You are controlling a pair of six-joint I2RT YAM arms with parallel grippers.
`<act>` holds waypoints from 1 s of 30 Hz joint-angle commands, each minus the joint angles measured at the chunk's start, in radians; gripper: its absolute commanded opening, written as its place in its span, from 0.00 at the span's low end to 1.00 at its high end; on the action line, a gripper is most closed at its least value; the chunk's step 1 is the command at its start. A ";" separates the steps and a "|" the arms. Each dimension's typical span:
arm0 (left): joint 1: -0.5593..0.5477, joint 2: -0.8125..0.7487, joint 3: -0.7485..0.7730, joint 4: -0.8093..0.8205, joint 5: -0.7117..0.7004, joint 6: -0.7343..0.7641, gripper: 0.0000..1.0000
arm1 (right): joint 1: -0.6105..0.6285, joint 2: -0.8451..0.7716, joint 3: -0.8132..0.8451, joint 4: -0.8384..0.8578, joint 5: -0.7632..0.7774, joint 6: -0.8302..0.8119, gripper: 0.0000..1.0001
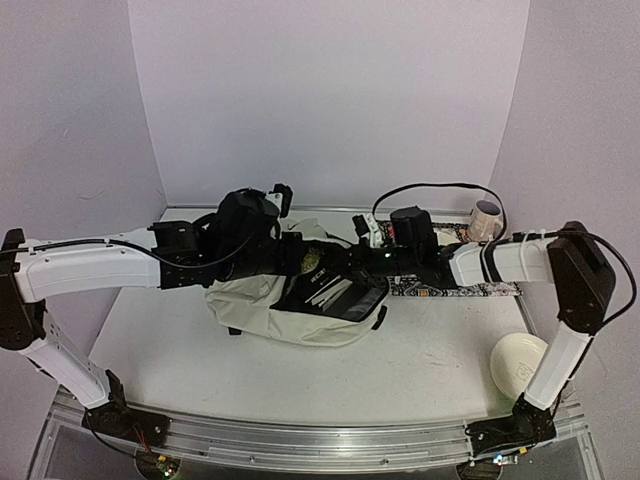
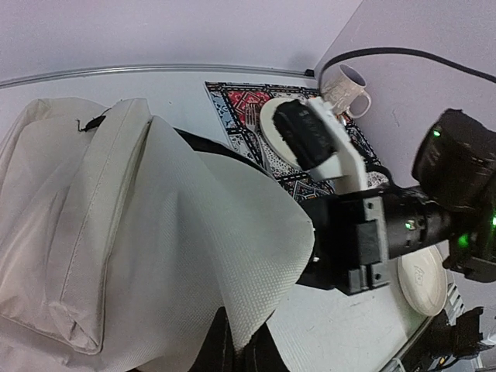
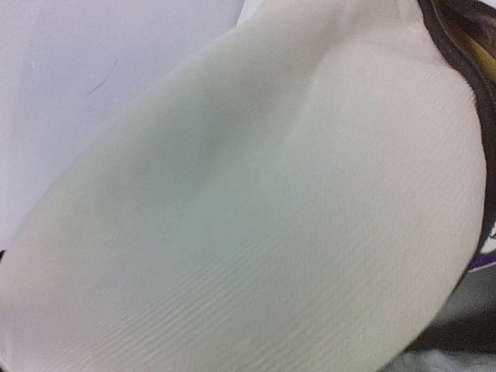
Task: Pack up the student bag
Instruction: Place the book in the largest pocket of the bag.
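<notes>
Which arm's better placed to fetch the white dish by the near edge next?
Right, probably: the white dish lies beside that arm's base, beyond the student bag from the left arm.

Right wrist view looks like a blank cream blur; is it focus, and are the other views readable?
Right wrist: the backpack fills it, too close, soft. Left wrist: sharp, even on the mug. Top external: evenly lit, no glare.

Cream student bag (image 1: 255, 305) with black trim; a mat (image 2: 242, 105) patterned red, black and white; white mug (image 2: 346, 88); white counter (image 1: 400, 372).
</notes>
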 commanded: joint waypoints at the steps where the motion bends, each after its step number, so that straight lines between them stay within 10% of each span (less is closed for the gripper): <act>1: -0.007 -0.025 -0.014 0.100 0.085 0.035 0.00 | -0.010 0.108 0.123 0.015 -0.042 -0.009 0.00; 30: -0.010 -0.054 -0.151 0.128 0.111 -0.017 0.02 | -0.166 0.103 0.210 -0.341 0.066 -0.414 0.48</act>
